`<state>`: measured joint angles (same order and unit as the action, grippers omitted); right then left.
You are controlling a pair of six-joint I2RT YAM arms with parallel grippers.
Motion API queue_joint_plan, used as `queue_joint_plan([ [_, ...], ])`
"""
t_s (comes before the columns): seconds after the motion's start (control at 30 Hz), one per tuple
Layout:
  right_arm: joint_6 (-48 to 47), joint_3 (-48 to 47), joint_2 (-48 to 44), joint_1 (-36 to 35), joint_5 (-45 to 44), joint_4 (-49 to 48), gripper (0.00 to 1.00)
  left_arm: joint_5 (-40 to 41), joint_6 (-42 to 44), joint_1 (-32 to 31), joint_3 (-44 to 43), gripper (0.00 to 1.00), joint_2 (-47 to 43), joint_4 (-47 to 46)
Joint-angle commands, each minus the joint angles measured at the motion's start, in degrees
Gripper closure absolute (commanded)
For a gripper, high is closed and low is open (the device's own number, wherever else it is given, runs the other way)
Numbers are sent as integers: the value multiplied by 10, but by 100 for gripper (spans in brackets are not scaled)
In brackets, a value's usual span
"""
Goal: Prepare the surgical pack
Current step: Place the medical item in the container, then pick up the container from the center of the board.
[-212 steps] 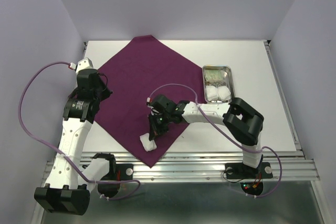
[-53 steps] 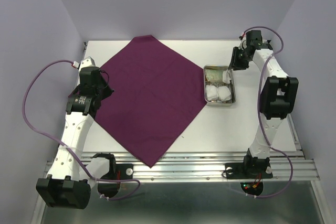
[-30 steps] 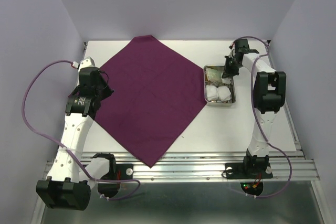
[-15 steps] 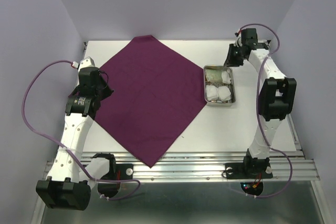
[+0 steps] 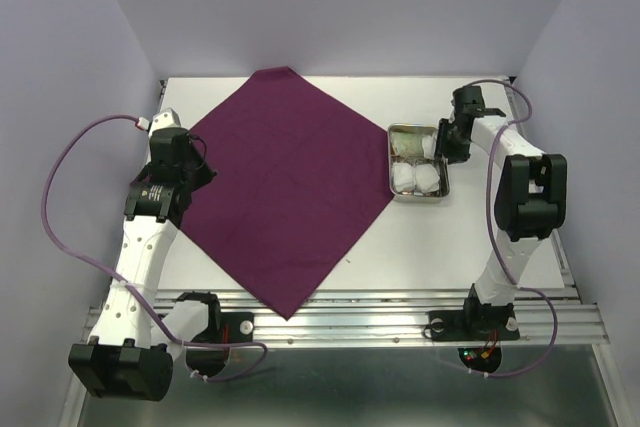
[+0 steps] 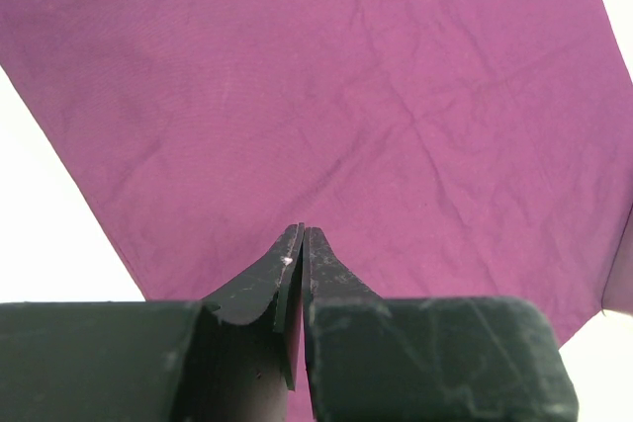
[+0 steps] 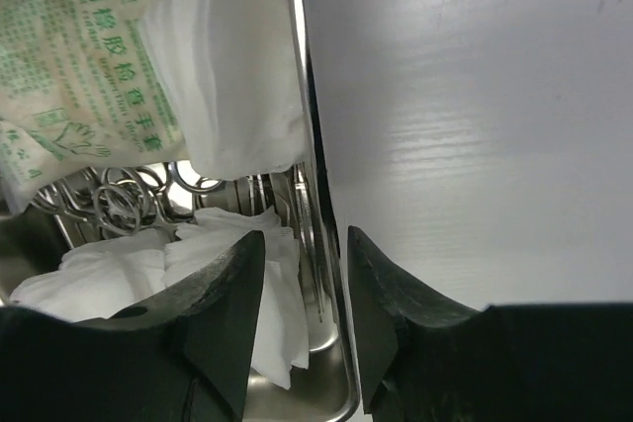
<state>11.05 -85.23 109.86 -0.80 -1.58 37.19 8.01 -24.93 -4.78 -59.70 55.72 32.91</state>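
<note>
The surgical pack (image 5: pixel 285 182) lies spread flat on the table (image 5: pixel 480 237), left of the steel tray (image 5: pixel 389 162). The left pincer (image 6: pixel 300 244) is closed above it; the right pincer (image 7: pixel 305 244) stands open, apparently straddling the tray's rim.

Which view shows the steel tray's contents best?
The right wrist view: white gauze, a green-printed packet and metal rings show close up. The top external view shows the tray small; the left wrist view shows only purple cloth.

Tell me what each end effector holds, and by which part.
Nothing. The left end effector is shut, empty, over the cloth; the right end effector is open astride the tray rim.
</note>
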Motion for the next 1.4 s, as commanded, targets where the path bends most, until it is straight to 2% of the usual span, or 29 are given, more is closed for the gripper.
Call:
queue_joint_plan([
  [0.0,3,10,-32,-3,-33,-29,55,7,-1,2,4,85,-11,-14],
  [0.2,-1,22,-21,2,-31,-35,60,7,-3,2,5,85,-12,-14],
  [0.3,-1,31,-14,2,-25,-40,70,10,-3,2,6,85,-12,-14],
  [0.5,-5,36,-8,2,-13,-42,76,9,-3,2,5,85,-11,-14],
  [0.77,-8,30,-12,2,11,-42,99,7,-2,2,6,85,-13,-17],
  [0.97,4,43,-39,-5,108,-72,99,4,-2,3,6,85,-12,-20],
  [1.37,44,3,-24,-137,92,-86,99,1,0,3,3,84,-10,-19],
])
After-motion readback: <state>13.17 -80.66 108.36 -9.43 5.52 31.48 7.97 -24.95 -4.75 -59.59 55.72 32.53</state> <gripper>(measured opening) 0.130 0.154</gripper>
